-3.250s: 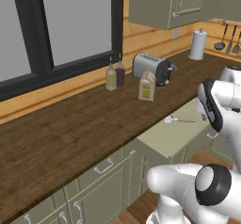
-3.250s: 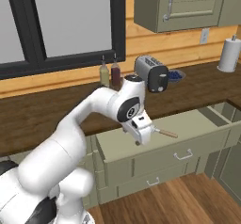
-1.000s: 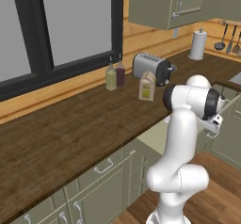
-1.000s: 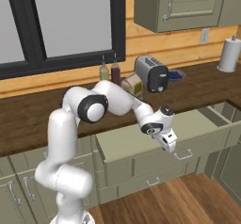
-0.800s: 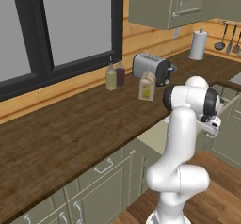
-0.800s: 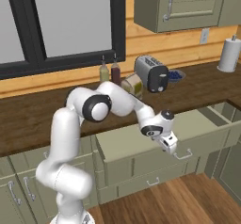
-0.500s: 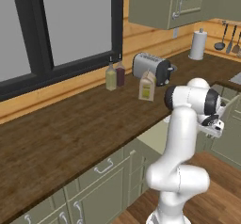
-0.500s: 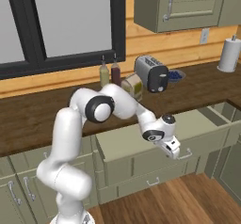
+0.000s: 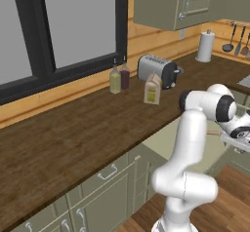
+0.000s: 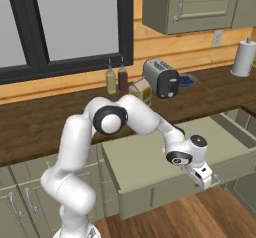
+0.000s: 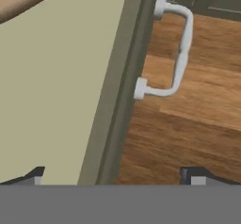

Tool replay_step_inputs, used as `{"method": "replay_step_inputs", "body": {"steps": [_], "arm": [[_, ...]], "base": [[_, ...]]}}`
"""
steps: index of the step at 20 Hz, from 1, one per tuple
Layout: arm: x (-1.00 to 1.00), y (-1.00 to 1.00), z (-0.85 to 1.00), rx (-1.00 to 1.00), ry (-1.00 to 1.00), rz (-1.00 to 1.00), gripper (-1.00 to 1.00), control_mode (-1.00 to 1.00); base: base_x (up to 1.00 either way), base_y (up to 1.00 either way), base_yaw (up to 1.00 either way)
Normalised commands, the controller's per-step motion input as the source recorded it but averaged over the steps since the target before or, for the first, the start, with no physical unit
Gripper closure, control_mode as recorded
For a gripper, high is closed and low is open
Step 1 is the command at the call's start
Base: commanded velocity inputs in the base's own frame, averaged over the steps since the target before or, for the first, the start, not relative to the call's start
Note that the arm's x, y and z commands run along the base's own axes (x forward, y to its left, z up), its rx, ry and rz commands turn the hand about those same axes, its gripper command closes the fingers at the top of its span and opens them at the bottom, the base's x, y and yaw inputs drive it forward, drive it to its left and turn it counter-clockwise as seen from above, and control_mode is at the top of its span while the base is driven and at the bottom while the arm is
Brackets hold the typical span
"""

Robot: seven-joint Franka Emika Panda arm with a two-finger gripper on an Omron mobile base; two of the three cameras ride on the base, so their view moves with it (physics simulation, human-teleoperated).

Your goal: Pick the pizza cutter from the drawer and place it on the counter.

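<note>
Three views cover the scene. Left base view: the arm reaches right over the open drawer; a thin piece of the pizza cutter shows just beside the wrist, inside the drawer; the dark wood surface carries two bottles, a carton, a toaster and a paper towel roll. Right base view: the end effector hangs at the front edge of the drawer, above its silver handle; the pizza cutter cannot be made out here. Hand view: the end effector's fingertips stand wide apart with nothing held, one over the pale drawer floor and the other over the wooden floor; the drawer's front wall lies between them, its handle further up the picture; the tan handle of the pizza cutter lies on the drawer floor at the upper left corner, well apart from both fingertips.
</note>
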Motion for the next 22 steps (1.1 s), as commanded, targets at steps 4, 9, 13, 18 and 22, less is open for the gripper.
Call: {"method": "replay_step_inputs", "body": {"steps": [4, 9, 13, 18, 22], "arm": [[-0.92, -1.0, 0.04, 0.06, 0.14, -0.15, -1.0, -1.0], [-0.12, -0.55, 0.89, 0.21, 0.01, -0.29, -1.0, -1.0], [0.65, 0.07, 0.96, 0.04, 0.0, -0.37, -1.0, -1.0], [0.99, 0.06, 0.19, 0.01, 0.12, -0.27, -1.0, -1.0], [0.15, 0.04, -0.24, 0.14, 0.05, -0.04, -1.0, -1.0]], "base": [[0.0, 0.0, 0.0], [0.0, 0.0, 0.0], [0.0, 0.0, 0.0], [0.0, 0.0, 0.0], [0.0, 0.0, 0.0]]}}
